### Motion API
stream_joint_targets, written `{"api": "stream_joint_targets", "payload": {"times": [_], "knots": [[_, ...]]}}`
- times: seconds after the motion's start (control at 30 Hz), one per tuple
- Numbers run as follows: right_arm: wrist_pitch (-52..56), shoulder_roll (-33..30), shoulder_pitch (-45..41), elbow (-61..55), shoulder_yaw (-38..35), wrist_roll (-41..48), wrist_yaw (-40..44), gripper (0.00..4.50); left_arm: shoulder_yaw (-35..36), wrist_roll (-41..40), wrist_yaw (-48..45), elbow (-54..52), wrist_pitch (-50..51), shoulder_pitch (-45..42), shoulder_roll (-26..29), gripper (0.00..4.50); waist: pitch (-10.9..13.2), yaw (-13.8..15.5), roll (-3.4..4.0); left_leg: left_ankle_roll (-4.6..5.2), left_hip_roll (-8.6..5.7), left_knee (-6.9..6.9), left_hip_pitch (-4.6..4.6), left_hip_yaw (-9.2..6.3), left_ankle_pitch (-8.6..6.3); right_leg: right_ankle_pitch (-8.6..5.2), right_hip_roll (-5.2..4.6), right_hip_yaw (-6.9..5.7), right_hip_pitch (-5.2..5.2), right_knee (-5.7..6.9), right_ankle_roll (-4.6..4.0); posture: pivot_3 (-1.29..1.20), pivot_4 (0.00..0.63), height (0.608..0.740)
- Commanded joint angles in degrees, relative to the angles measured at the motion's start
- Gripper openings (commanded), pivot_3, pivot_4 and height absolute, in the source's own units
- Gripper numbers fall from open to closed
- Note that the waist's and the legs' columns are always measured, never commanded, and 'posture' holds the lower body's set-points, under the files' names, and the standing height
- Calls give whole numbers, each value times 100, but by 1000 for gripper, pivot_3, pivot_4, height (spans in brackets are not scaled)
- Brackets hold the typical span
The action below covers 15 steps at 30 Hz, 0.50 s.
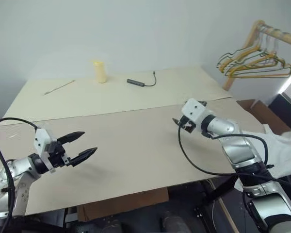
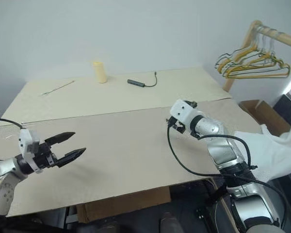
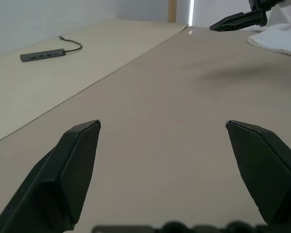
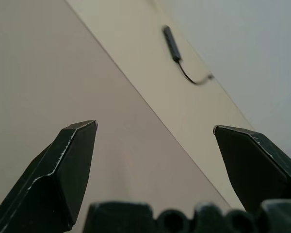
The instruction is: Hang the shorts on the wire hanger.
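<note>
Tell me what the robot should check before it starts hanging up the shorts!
1. Left claw open and empty: ok. Its black fingers are apart with nothing between them.
2. Right claw open and empty: ok.
3. Shorts in a claw: not ok. They lie by the table's right edge beside the right arm, and neither claw touches them.
4. Wire hanger picked out: not ok. The hangers all still hang on the rack.
5. Other things out of the way: ok. The black cable and the yellow tube sit at the far side of the table.
</note>
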Motion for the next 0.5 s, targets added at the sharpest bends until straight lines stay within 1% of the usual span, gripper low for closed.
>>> {"api": "stream_joint_targets", "payload": {"times": [0.03,0.17,0.27,0.5], "knots": [[-267,0,6,-229,164,-87,308,4481,198,-59,163,-383,-4,15,70,4500,-1,122,-2,-1,0,0,0,1,0,-2,-1,-5,0,2,-4,101,0,740],[-331,47,-60,-32,347,-365,389,4481,202,-67,329,-567,-9,60,-3,4500,-1,333,-3,-2,1,0,-1,8,0,-9,0,-8,-4,4,-24,115,0,740],[-399,73,-129,128,374,-531,391,4481,174,-63,368,-652,-17,92,-16,4500,-2,421,-4,-2,0,0,-3,14,0,-8,-1,-8,-4,2,-32,118,0,740],[-396,119,-130,206,307,-678,451,4481,116,-13,501,-643,-32,30,-40,4500,-2,489,-5,-2,2,-1,-6,17,0,-5,1,-8,-8,1,-37,116,0,740]]}}
